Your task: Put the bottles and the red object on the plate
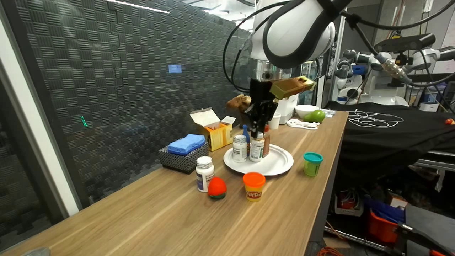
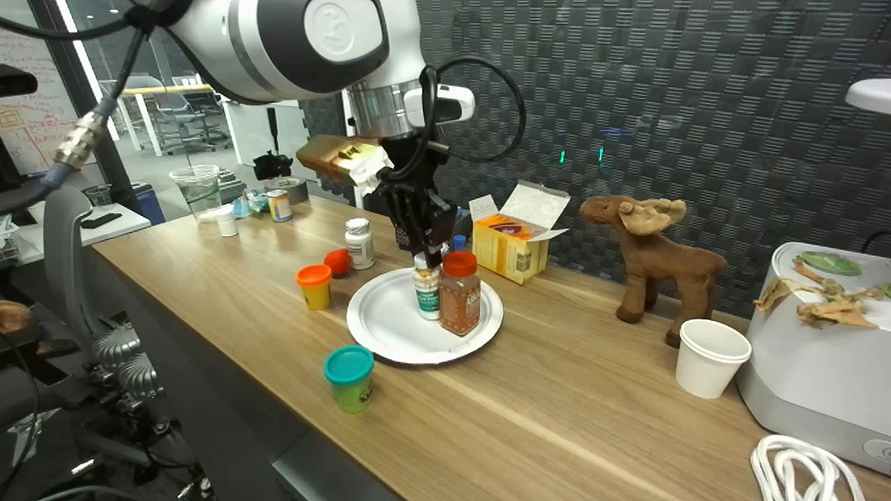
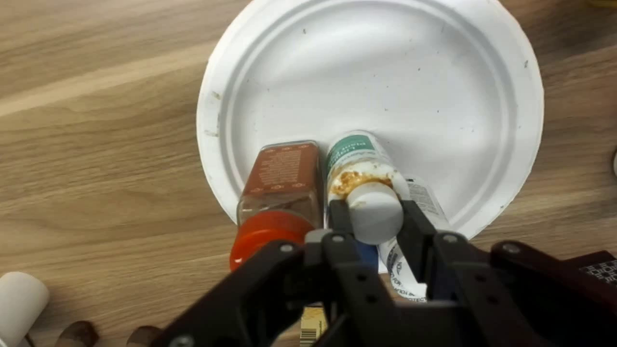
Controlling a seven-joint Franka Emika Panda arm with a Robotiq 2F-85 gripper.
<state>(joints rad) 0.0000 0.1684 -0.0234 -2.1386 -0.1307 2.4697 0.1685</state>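
Wrist view: the gripper (image 3: 377,217) is pointed downward, fingers pinched about the top of the green-labelled bottle (image 3: 364,176), stood long axis upright, capped end up, on the plate (image 3: 376,86). Beside them the red-capped bottle (image 3: 280,200) is stood likewise; well apart, the red object (image 1: 217,186) is seen in both exterior views.

Bright overall, strip-light refl. (image 1: 138,6) on dk wall (image 1: 106,85), shadow under plate (image 1: 278,160), ext. views slightly soft
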